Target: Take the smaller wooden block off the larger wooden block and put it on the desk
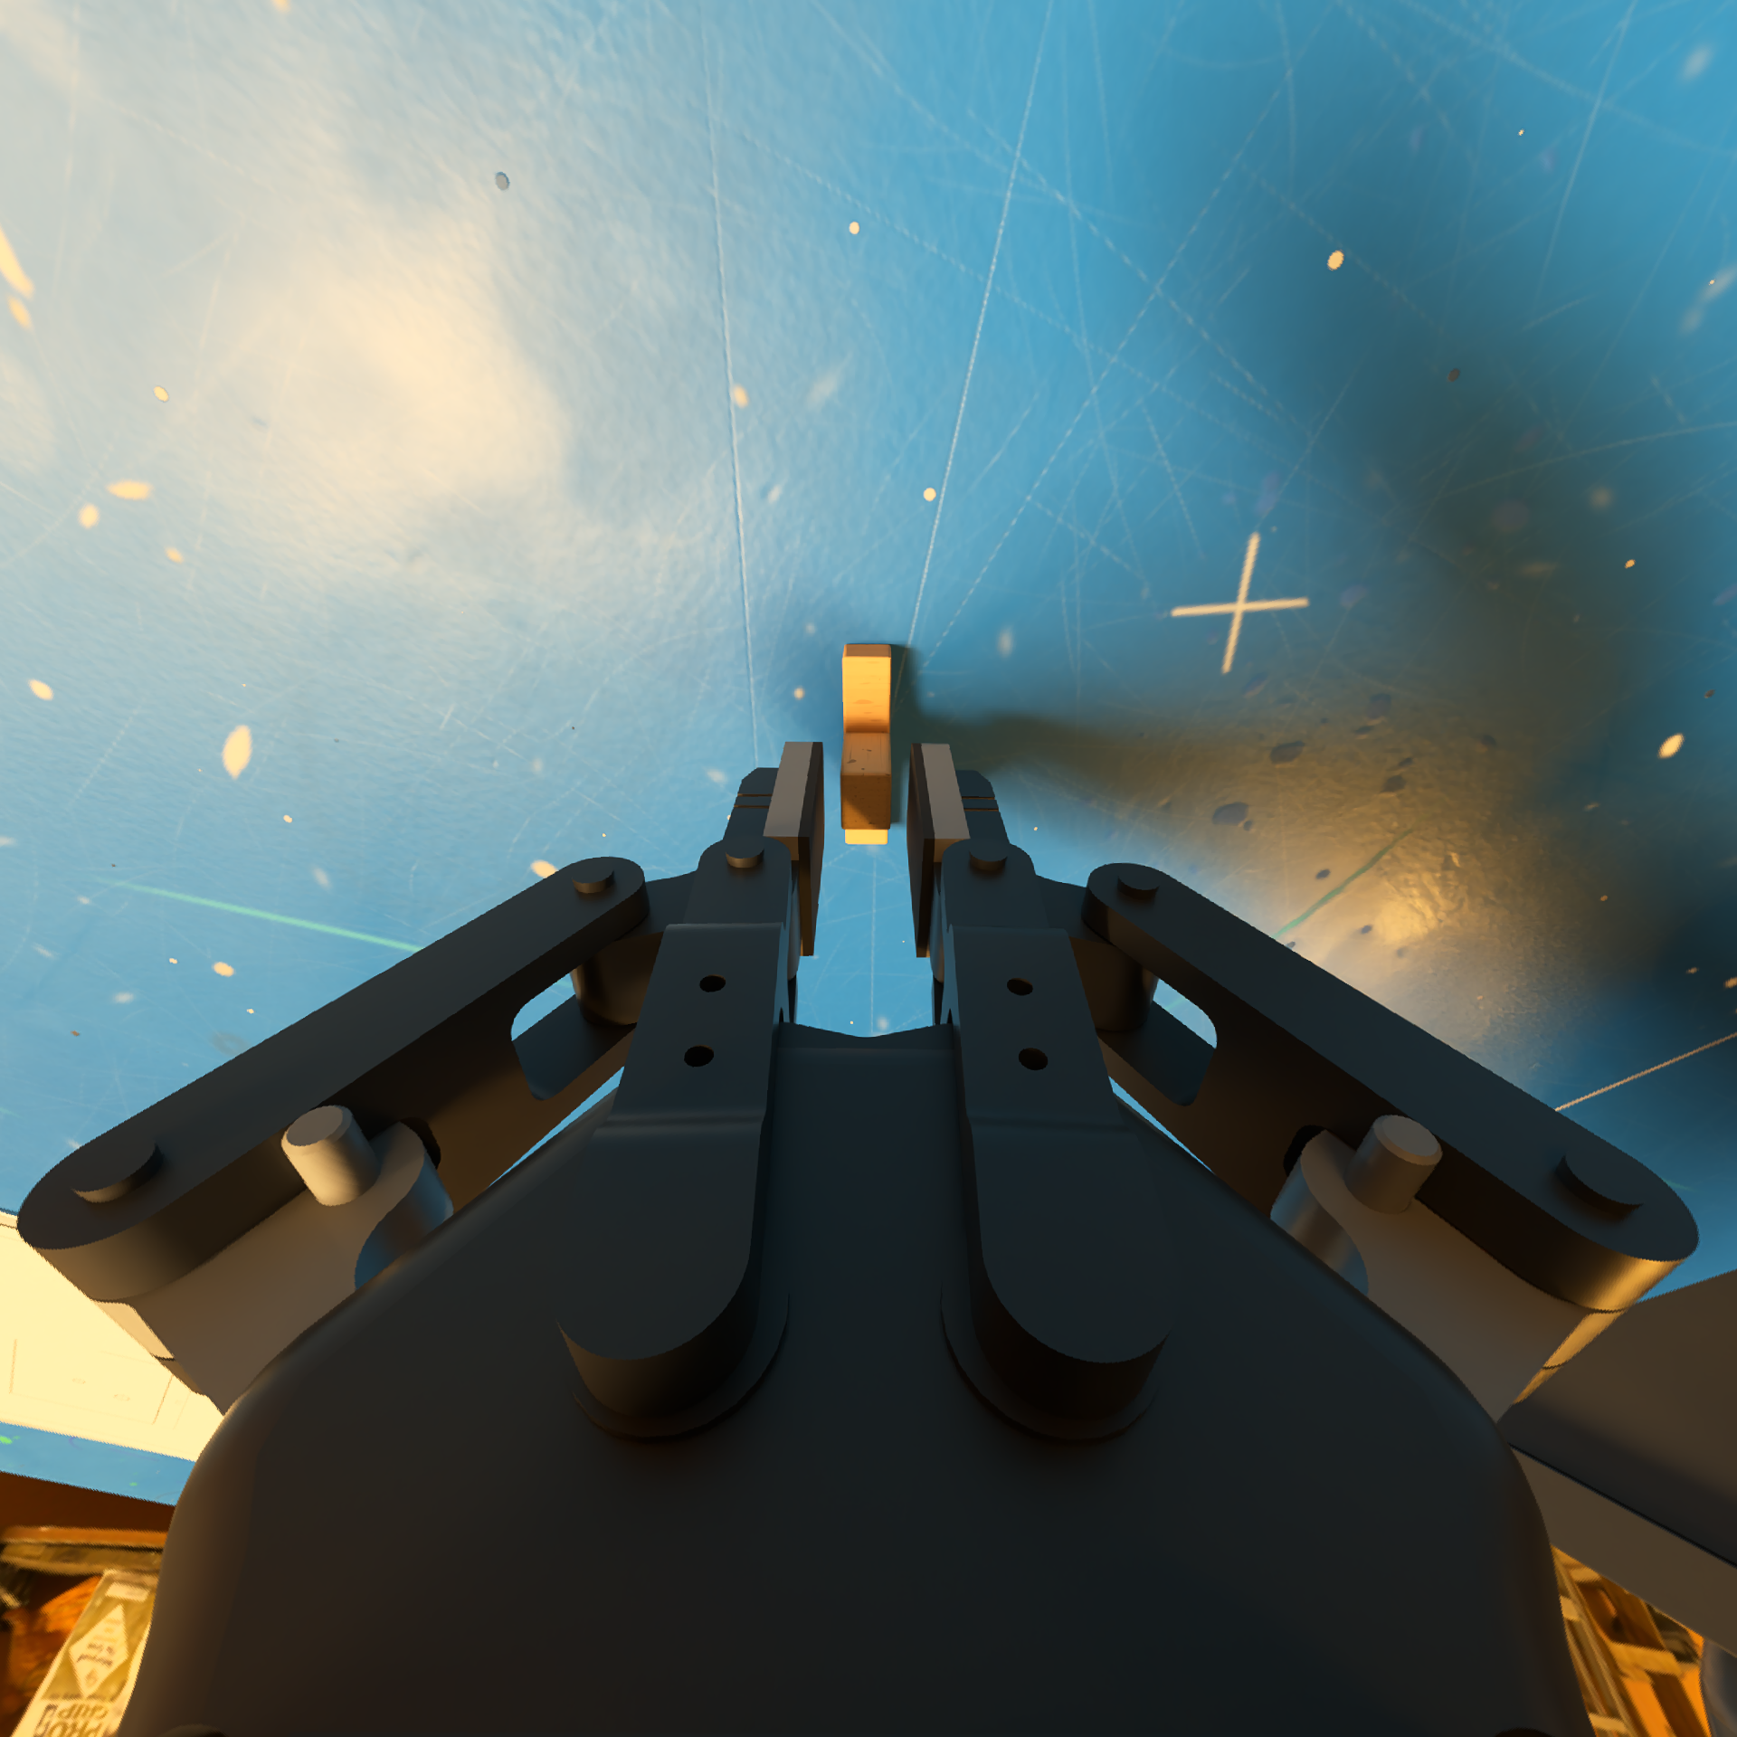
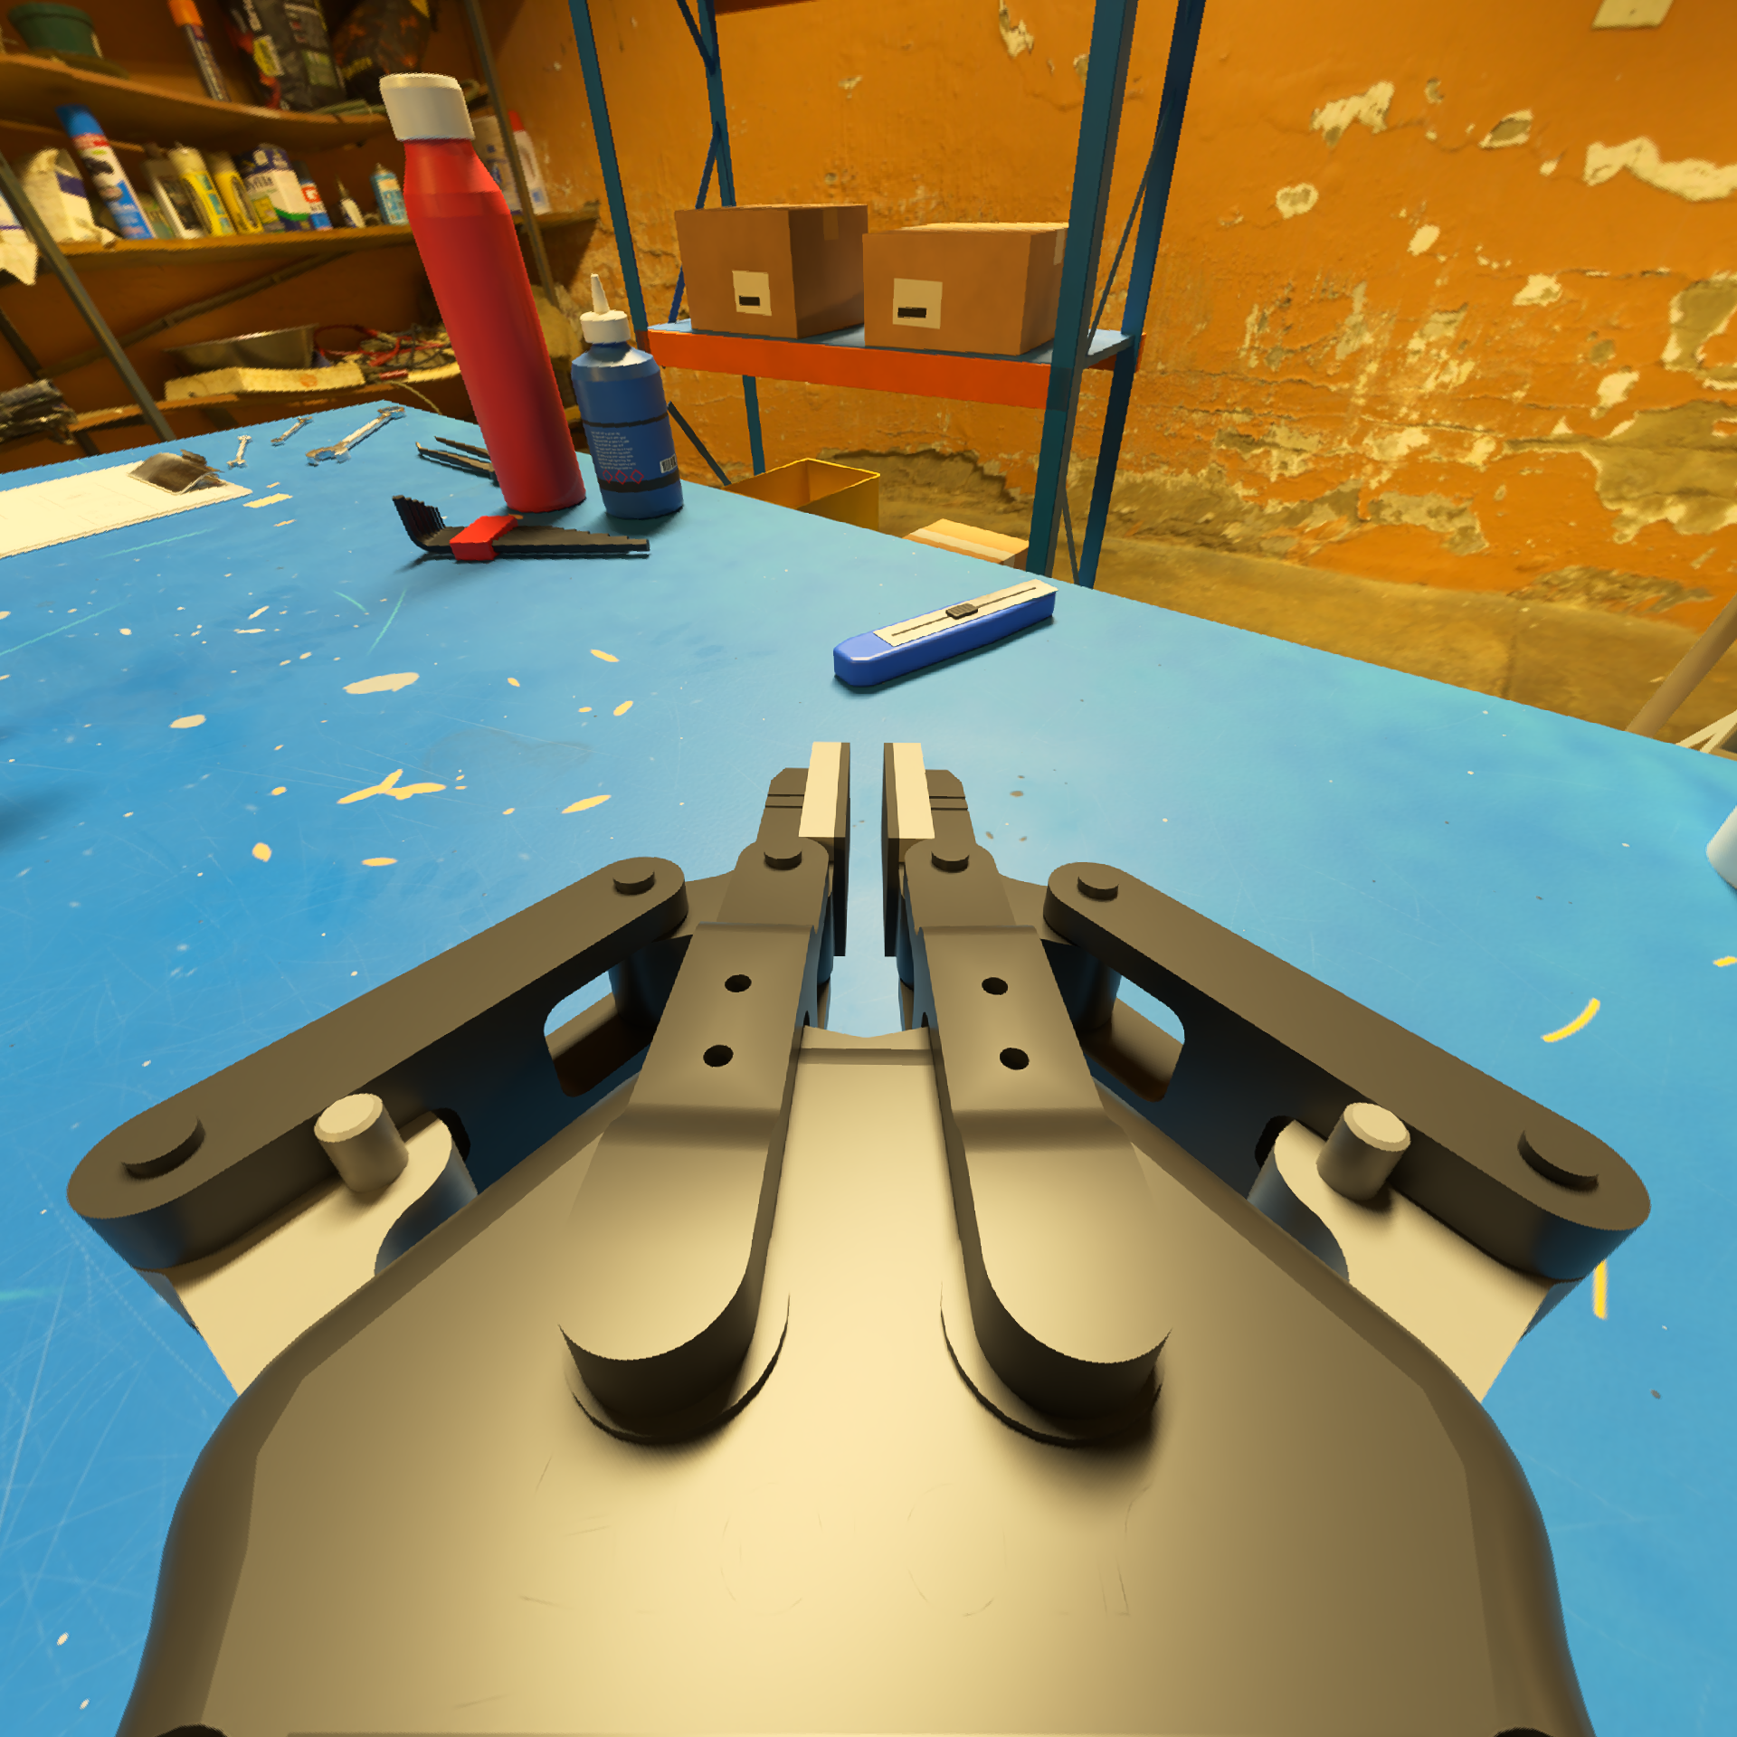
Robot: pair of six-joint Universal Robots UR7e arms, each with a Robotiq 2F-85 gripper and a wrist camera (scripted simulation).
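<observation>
In the left wrist view I look straight down on the blue desk [image 1: 470, 564]. The wooden blocks stand as a narrow stack. The smaller block [image 1: 865, 785] lies on the larger block [image 1: 866, 681], whose lighter top shows beyond it. My left gripper [image 1: 865, 749] straddles the smaller block, with the jaws partly open and a thin gap on each side, not touching. My right gripper [image 2: 867, 747] hovers over the desk [image 2: 376, 940] with the jaws almost together and nothing between them. The blocks do not show in the right wrist view.
A white cross mark [image 1: 1239, 604] is on the desk right of the blocks. In the right wrist view a blue utility knife [image 2: 943, 634] lies ahead. A red bottle [image 2: 484, 310], a blue glue bottle [image 2: 625, 423] and a hex key set [image 2: 508, 538] stand far left. The desk edge runs behind them.
</observation>
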